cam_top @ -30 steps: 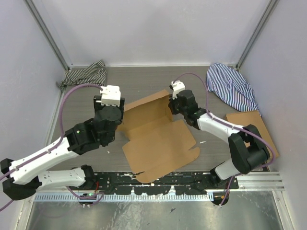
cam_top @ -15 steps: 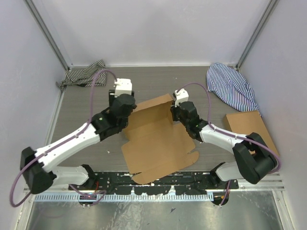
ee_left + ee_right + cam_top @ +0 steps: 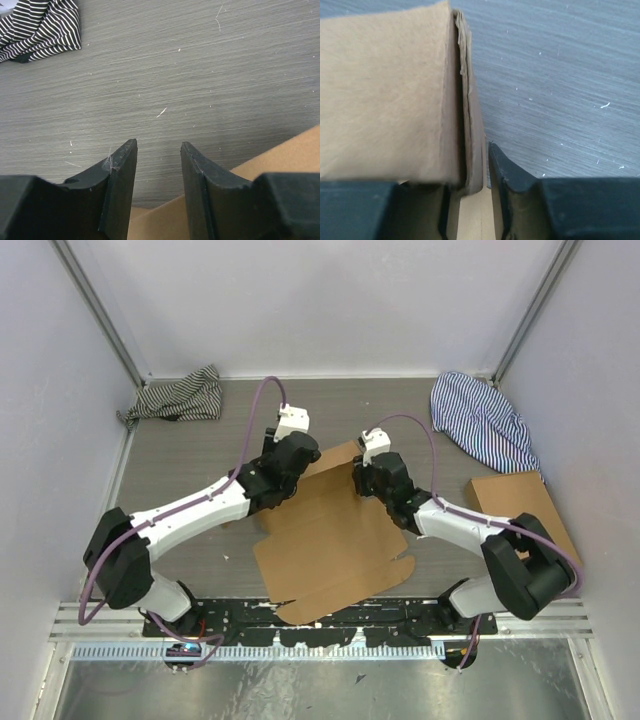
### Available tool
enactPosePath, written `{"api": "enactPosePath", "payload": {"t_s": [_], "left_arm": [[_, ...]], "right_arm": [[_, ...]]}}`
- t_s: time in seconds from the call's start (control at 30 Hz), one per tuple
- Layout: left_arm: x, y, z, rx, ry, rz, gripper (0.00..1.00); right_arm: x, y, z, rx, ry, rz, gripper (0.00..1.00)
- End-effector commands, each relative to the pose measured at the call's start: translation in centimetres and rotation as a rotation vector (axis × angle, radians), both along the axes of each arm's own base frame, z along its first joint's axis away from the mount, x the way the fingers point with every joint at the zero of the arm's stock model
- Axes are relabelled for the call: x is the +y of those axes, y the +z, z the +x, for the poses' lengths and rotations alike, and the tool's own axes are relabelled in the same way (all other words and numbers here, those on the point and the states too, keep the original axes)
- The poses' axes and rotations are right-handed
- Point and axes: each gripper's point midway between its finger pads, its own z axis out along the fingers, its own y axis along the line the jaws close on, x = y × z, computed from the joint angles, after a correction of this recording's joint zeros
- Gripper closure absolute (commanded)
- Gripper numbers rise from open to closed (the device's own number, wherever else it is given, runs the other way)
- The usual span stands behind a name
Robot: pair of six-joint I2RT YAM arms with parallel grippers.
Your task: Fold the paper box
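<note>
Box [image 3: 330,540] lies mid-table, and your right gripper [image 3: 467,170] straddles its doubled far flap [image 3: 395,90], though I cannot tell if it pinches. Left gripper [image 3: 157,170] hangs apart and empty over the far-left edge: seat cardboard between those fingers before you crease.

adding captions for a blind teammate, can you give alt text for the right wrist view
A doubled flap of the paper box sits between the fingers of the right claw, filling the left of the frame. One dark finger sits right beside the flap; whether it presses it is unclear. Grey table fills the right.
</note>
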Motion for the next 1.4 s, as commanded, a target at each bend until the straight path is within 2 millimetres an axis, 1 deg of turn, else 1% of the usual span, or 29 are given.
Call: {"api": "enactPosePath", "payload": {"t_s": [0.0,0.07,0.1,0.13,0.2,0.23,0.3,0.37,0.4,0.43,0.53,0.67,0.7,0.73,0.77,0.8,0.87,0.97,1.07,1.17,1.27,1.33,1.37], "left_arm": [[-0.8,-1.0,0.0,0.028,-0.014,-0.012,0.53],[-0.6,-0.9,-0.1,0.028,-0.011,-0.007,0.54],[-0.6,-0.8,-0.1,0.026,-0.01,-0.009,0.54],[-0.5,-0.7,-0.2,0.025,-0.01,-0.009,0.54],[-0.4,-0.5,-0.2,0.022,-0.01,-0.012,0.54],[-0.4,-0.4,-0.3,0.021,-0.011,-0.014,0.54],[-0.2,-0.4,-0.4,0.021,-0.011,-0.014,0.54],[-0.1,-0.3,-0.5,0.02,-0.009,-0.016,0.54],[0.0,-0.3,-0.5,0.021,-0.008,-0.015,0.55],[0.1,-0.3,-0.6,0.02,-0.006,-0.016,0.55],[0.3,-0.1,-0.8,0.019,-0.003,-0.023,0.55],[0.5,0.4,-0.9,0.011,-0.001,-0.031,0.55],[0.6,0.5,-1.0,0.009,0.0,-0.03,0.55],[0.8,0.7,-1.0,0.007,0.003,-0.027,0.54],[0.9,0.8,-1.1,0.005,0.004,-0.025,0.53],[1.0,1.0,-1.1,0.002,0.008,-0.022,0.52],[1.3,1.4,-1.2,-0.006,0.011,-0.02,0.49],[1.9,2.3,-1.2,-0.028,0.033,-0.017,0.45],[2.5,3.6,-1.2,-0.062,0.05,-0.023,0.41],[3.5,4.9,-1.1,-0.093,0.077,-0.024,0.4],[5.4,5.7,-0.6,-0.111,0.126,-0.054,0.39],[7.3,5.6,-0.1,-0.098,0.166,-0.112,0.38],[8.1,5.2,0.1,-0.08,0.179,-0.145,0.38]], "right_arm": [[0.9,0.3,0.5,0.006,0.018,0.005,0.64],[1.1,-0.1,0.6,0.014,0.019,0.009,0.57],[1.1,-0.3,0.7,0.016,0.017,0.014,0.55],[1.2,-0.5,0.8,0.017,0.014,0.019,0.55],[1.3,-0.8,1.0,0.016,0.004,0.03,0.56],[1.3,-0.9,1.1,0.016,-0.002,0.033,0.59],[1.4,-1.0,1.3,0.015,-0.013,0.041,0.69],[1.2,-0.7,1.6,0.006,-0.036,0.054,0.83],[0.9,-0.5,1.7,0.0,-0.06,0.057,0.92],[0.5,-0.5,1.9,-0.008,-0.087,0.058,0.98],[-0.6,-0.3,2.2,-0.024,-0.164,0.066,0.99],[-0.9,-0.5,2.1,-0.021,-0.18,0.074,0.99],[-0.8,-0.7,2.1,-0.017,-0.176,0.072,0.99],[-0.7,-0.7,2.0,-0.015,-0.171,0.074,0.94],[-0.6,-0.7,1.9,-0.011,-0.161,0.076,0.82],[-0.6,-0.7,1.8,-0.011,-0.161,0.08,0.76],[-0.7,-0.5,1.6,-0.015,-0.159,0.085,0.68],[-0.8,0.4,1.4,-0.033,-0.154,0.102,0.59],[-0.9,1.2,1.1,-0.048,-0.148,0.109,0.53],[-0.9,2.1,1.1,-0.066,-0.141,0.111,0.51],[-0.5,2.5,1.5,-0.076,-0.126,0.104,0.51],[-0.1,2.6,1.9,-0.074,-0.116,0.102,0.51],[0.1,2.7,2.1,-0.07,-0.113,0.099,0.52]]}}
